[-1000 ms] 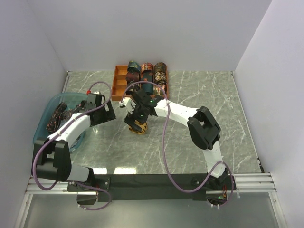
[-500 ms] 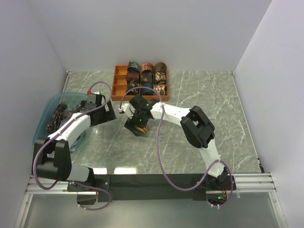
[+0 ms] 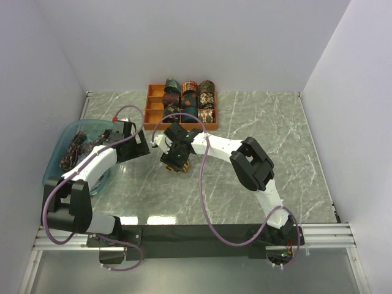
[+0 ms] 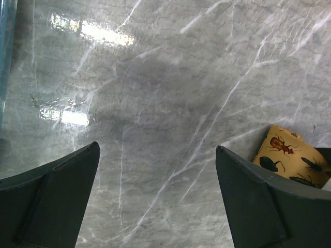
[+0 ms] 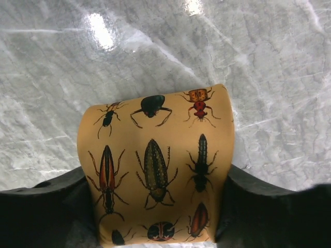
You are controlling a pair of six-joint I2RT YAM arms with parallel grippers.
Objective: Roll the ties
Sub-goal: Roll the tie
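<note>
Closing in since a second ago, my right gripper (image 3: 177, 161) is now sitting low over the rolled mustard-gold fabric necktie with insect motifs (image 3: 178, 168), and my right elbow is folding in nearer to it. From the top camera, only an edge of that roll is showing beneath the gripper, on the grey veined marble table (image 3: 275, 122). Just beyond my right gripper, the orange plastic compartment tray (image 3: 149, 111) is holding rolled patterned ties (image 3: 190, 98) in its compartments. My left gripper (image 3: 138, 147) is hanging near the roll, on its left. Further to the left of that gripper, the translucent blue plastic basin (image 3: 56, 153) is holding loose dark ties (image 3: 76, 147).

From my left wrist, I am seeing my left gripper (image 4: 156, 150) standing with its fingers wide apart, gripping nothing, with bare marble lying between them. The mustard roll (image 4: 288, 156) is peeking out just past my right-hand finger (image 4: 253, 201).

From my right wrist, I am seeing my right gripper (image 5: 155, 175) closing around the mustard roll (image 5: 155, 134). Its dark fingers (image 5: 46, 212) are on both sides of the fabric. The roll is resting on the marble, sticking out ahead of the fingertips.
</note>
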